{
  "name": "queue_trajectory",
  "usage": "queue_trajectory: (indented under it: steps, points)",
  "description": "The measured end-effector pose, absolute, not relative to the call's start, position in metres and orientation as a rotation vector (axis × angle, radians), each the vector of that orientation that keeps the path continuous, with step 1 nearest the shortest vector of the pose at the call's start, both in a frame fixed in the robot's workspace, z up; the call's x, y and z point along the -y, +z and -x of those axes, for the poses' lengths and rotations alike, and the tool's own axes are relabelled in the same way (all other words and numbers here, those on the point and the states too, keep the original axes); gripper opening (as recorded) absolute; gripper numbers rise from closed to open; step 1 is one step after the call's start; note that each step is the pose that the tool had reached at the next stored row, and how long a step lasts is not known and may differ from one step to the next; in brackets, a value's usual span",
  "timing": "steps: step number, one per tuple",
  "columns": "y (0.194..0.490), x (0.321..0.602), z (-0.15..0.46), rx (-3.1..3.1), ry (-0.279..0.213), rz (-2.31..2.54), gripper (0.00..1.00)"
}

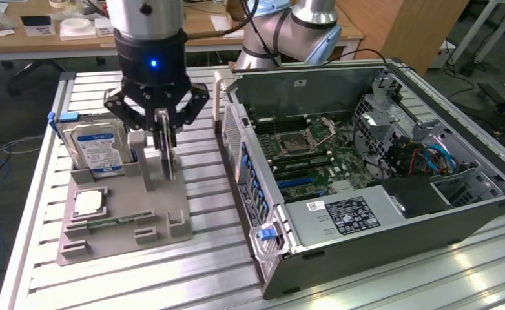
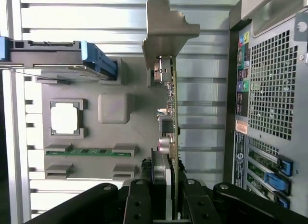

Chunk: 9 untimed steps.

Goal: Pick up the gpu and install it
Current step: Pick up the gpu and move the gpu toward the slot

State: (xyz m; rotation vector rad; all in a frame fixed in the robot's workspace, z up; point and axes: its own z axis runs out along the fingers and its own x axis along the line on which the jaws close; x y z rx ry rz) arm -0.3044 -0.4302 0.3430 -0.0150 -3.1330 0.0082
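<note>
GPU (image 1: 167, 165) in the exterior view stands on edge, a thin dark strip rising from the grey parts fixture (image 1: 123, 226). It sits between the blue-labelled hard drive (image 1: 97, 145) and the open computer case (image 1: 365, 168). My gripper (image 1: 162, 132) is directly over it, fingers drawn in narrow on its upper edge. I cannot tell whether its lower edge has left the fixture.

In the wrist view the GPU (image 2: 169, 123) runs away from me as a slim board, chips and connectors proud on one face. Its bent metal bracket (image 2: 166, 26) is at the far end. My fingers (image 2: 139, 204) press on both flat faces at the near end, so I am holding it across its thickness.

I judge it light and stiff, but fragile. The board will not flex much, while the small parts on its face could chip under a pad. Held at one end, it could swing or twist. Flat, bare board near the edge is the safe place to pinch, not the bracket.
</note>
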Motion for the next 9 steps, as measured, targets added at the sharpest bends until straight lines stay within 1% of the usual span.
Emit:
queue_trajectory:
  steps: [9]
  points:
    - [0.379,0.43,0.304,3.133,0.019,0.015,0.28]
